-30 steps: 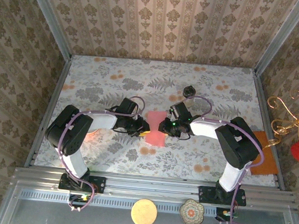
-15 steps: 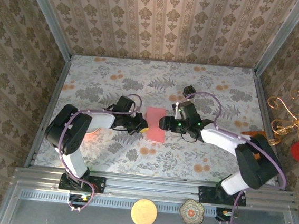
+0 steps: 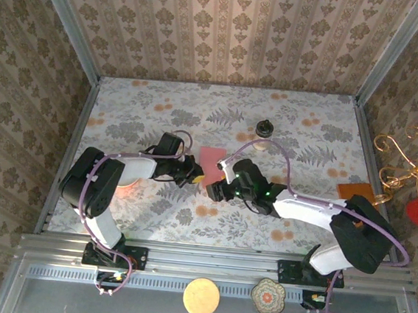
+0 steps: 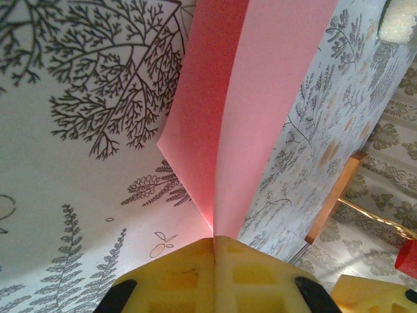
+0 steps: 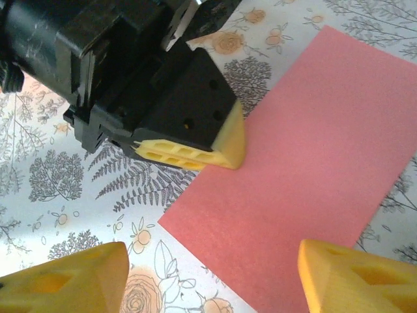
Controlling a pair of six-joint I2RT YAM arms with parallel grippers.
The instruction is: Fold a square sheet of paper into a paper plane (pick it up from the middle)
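At the near edge, the two arm bases are seen bolted to a metal rail (image 3: pixel 214 260), and a round yellow disc (image 3: pixel 200 297) and a patterned disc (image 3: pixel 267 296) are laid in front of it. Just beyond, the right gripper (image 3: pixel 215 190) is held low over the flowered table (image 3: pixel 124 119), at the near corner of the narrow sheet of paper (image 3: pixel 212 159). In its wrist view its yellow fingers (image 5: pixel 65 277) are spread wide apart, nothing is gripped between them, and the paper's near edge and the tabletop are seen below. The left gripper (image 3: pixel 198 176) is brought in from the left and is clamped on the sheet's left edge. In its own view the yellow pads (image 4: pixel 176 280) are pressed together on the pink paper, and two layers are seen running out from the pinch. The sheet is found near the middle of the table, shaped as a narrow rectangle. Over to the right, by the frame, a larger orange sheet (image 3: pixel 355 191) is seen. Farther back, well apart from the paper, a small dark-lidded jar (image 3: pixel 264 127) is stood upright before the patterned back wall (image 3: pixel 236 33)
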